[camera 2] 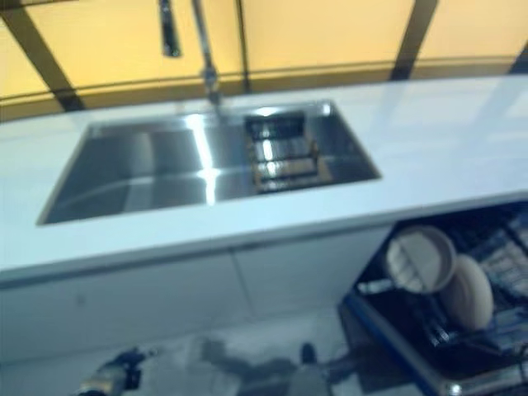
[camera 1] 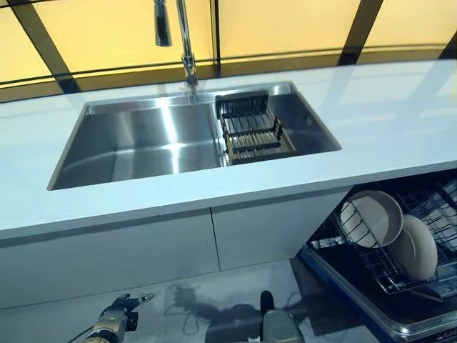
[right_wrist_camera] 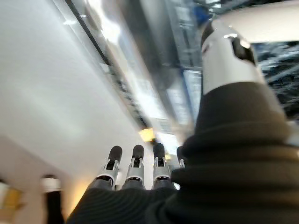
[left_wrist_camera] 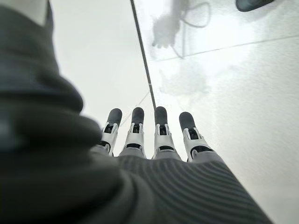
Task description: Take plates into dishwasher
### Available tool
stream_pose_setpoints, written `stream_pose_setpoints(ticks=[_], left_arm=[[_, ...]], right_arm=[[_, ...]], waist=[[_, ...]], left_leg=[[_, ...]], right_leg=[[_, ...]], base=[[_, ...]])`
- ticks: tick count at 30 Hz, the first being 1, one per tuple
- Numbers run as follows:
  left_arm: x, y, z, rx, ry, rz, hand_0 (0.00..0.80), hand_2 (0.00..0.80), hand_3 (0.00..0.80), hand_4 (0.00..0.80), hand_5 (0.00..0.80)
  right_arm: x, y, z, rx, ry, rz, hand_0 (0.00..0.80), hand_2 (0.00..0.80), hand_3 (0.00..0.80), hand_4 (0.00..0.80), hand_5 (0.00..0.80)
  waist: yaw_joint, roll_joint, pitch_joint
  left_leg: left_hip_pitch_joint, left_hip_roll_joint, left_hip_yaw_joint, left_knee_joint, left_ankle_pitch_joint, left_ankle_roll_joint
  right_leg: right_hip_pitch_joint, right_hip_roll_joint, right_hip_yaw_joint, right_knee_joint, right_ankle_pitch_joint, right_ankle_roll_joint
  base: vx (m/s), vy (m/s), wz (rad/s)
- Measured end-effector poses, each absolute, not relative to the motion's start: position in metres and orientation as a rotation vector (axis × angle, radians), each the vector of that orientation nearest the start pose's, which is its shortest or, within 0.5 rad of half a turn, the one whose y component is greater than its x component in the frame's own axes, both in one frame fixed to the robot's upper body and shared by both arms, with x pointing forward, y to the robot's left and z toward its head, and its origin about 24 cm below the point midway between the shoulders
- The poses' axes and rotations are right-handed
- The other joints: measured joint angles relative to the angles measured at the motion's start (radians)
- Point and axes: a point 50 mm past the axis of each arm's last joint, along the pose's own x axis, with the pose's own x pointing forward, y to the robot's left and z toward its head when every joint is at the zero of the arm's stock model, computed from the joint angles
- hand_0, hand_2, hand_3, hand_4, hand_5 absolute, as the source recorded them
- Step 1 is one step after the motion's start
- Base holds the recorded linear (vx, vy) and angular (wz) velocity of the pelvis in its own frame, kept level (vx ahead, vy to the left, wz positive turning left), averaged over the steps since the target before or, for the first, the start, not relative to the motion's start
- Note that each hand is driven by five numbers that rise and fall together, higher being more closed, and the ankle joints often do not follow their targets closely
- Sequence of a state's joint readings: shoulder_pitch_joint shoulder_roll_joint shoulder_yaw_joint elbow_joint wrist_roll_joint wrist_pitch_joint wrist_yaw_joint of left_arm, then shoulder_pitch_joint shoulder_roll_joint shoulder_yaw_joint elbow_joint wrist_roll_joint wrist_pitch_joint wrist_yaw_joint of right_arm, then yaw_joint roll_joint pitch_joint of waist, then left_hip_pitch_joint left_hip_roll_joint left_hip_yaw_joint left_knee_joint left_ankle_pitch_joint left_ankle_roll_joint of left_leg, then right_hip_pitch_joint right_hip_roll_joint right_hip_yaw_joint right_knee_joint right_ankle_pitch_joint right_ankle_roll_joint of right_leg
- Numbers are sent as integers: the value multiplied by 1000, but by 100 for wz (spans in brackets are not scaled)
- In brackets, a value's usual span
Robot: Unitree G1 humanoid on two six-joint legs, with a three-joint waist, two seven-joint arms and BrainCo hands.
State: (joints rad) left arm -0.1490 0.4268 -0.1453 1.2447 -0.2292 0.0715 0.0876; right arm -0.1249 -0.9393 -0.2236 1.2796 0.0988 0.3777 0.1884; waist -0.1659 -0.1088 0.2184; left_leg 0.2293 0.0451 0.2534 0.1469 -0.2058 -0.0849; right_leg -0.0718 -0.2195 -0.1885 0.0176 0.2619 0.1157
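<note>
Two beige plates stand on edge in the dishwasher rack (camera 1: 371,264), which is pulled out below the right end of the white counter (camera 1: 385,121): the deeper plate (camera 1: 371,218) leans toward the rack's back left corner, the flatter plate (camera 1: 414,248) sits just beside it toward the rack's right side, the two overlapping. Dishwasher door edge (camera 1: 357,304) runs along the rack's front. The steel sink (camera 1: 143,143) is sunk in the middle of the counter, with a dark wire drainer basket (camera 1: 250,128) in its right half against the back wall; nothing shows in the basket. Faucet (camera 1: 187,43) rises from the counter's back edge behind the sink. White cabinet fronts (camera 1: 143,250) sit under the counter's front edge. Left hand (left_wrist_camera: 154,135) hangs low near the glossy floor (left_wrist_camera: 243,93), fingers straight and side by side, holding nothing. Right hand (right_wrist_camera: 135,168) is down by the open dishwasher door, fingers straight and side by side, thumb (right_wrist_camera: 229,51) out apart from them, empty. Neither hand touches a plate.
</note>
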Motion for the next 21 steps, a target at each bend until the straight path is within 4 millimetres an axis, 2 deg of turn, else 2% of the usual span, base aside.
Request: stream_pose_setpoints(ticks=[1,2,3,4,5,6,7,8,9,10,11,12,13,14,15,16,18,21], left_arm=[[136,311,-123,313,1140,358,0,0,0,0,0],[138,313,-121,317,1135,361,0,0,0,0,0],[141,314,-119,313,1125,360,0,0,0,0,0],[141,316,-119,310,1124,363,0,0,0,0,0],[143,320,-116,313,1118,366,0,0,0,0,0],[139,323,-115,316,1129,373,0,0,0,0,0],[132,325,-117,313,1154,384,0,0,0,0,0],[129,327,-118,300,1163,399,0,0,0,0,0],[124,327,-119,300,1177,403,0,0,0,0,0],[112,332,-121,306,1212,417,0,0,0,0,0],[101,337,-121,305,1229,442,0,0,0,0,0],[97,340,-121,299,1236,457,0,0,0,0,0],[89,338,-123,280,1251,470,0,0,0,0,0],[88,330,-128,261,1258,455,0,0,0,0,0],[90,319,-133,234,1257,428,0,0,0,0,0],[94,313,-135,221,1243,408,0,0,0,0,0],[97,306,-137,208,1225,385,0,0,0,0,0],[103,304,-136,225,1202,361,0,0,0,0,0]], right_arm=[[87,-465,-11,-243,1280,-738,0,0,0,0,0],[86,-459,-19,-224,1292,-723,0,0,0,0,0],[68,-451,-33,-198,1360,-721,0,0,0,0,0],[59,-446,-40,-182,1398,-720,0,0,0,0,0],[47,-437,-52,-158,1446,-721,0,0,0,0,0],[48,-434,-56,-147,1440,-719,0,0,0,0,0],[48,-433,-57,-134,1430,-728,0,0,0,0,0],[49,-432,-57,-138,1419,-744,0,0,0,0,0],[48,-431,-58,-135,1417,-754,0,0,0,0,0],[50,-427,-62,-115,1403,-764,0,0,0,0,0],[53,-420,-69,-96,1394,-772,0,0,0,0,0],[56,-415,-73,-81,1385,-773,0,0,0,0,0],[68,-409,-77,-53,1355,-777,0,0,0,0,0],[71,-408,-76,-49,1340,-788,0,0,0,0,0],[68,-408,-78,-48,1339,-803,0,0,0,0,0],[66,-406,-80,-42,1346,-812,0,0,0,0,0],[62,-406,-81,-23,1336,-840,0,0,0,0,0],[55,-406,-82,-29,1342,-876,0,0,0,0,0]], waist=[[7,-1,3],[12,15,10],[12,34,9],[14,47,5],[23,59,2],[33,66,0],[49,78,-1],[55,93,-3],[62,100,-4],[85,97,-8],[113,74,-21],[125,69,-26],[142,71,-28],[151,92,-27],[149,111,-33],[152,115,-35],[153,114,-39],[150,97,-59]], left_leg=[[-8,11,37,-1,-1,16],[-24,30,51,-9,12,31],[-38,58,49,-32,40,33],[-47,75,50,-55,65,30],[-56,94,61,-96,110,22],[-58,101,72,-119,133,18],[-71,114,77,-124,147,14],[-92,127,70,-120,151,7],[-98,133,63,-120,157,-2],[-103,138,47,-117,165,-15],[-113,140,53,-108,167,-29],[-124,142,54,-99,167,-32],[-154,158,43,-85,168,-34],[-175,180,31,-87,181,-44],[-189,200,19,-93,209,-35],[-189,198,19,-100,220,-19],[-206,188,19,-117,221,-16],[-248,182,15,-137,226,-13]], right_leg=[[-36,14,-28,-10,103,42],[-68,26,-12,24,127,34],[-112,47,-10,151,49,87],[-135,59,-10,245,-8,95],[-160,57,-7,412,-115,56],[-157,47,-2,478,-183,39],[-126,36,9,478,-213,39],[-81,29,41,445,-240,52],[-37,22,51,391,-244,56],[63,6,57,234,-230,51],[118,4,34,116,-232,54],[133,14,25,72,-236,56],[141,39,18,3,-252,45],[138,65,15,-19,-255,23],[135,86,13,-24,-256,8],[135,91,13,-26,-253,-2],[123,107,3,-35,-254,-15],[56,105,5,-11,-245,-29]], base=[[-502,-45,-77],[-603,-144,-51],[-317,-149,-5],[-344,-215,12],[-326,-274,-4],[-375,-348,-18],[-280,-361,-31],[-196,-285,-22],[-331,-454,-21],[-314,-429,-44],[-281,-403,-53],[-152,-232,-65],[-184,-216,-35],[-240,-252,0],[-267,-230,27],[-232,-160,29],[-171,-82,11],[-107,-51,3]])
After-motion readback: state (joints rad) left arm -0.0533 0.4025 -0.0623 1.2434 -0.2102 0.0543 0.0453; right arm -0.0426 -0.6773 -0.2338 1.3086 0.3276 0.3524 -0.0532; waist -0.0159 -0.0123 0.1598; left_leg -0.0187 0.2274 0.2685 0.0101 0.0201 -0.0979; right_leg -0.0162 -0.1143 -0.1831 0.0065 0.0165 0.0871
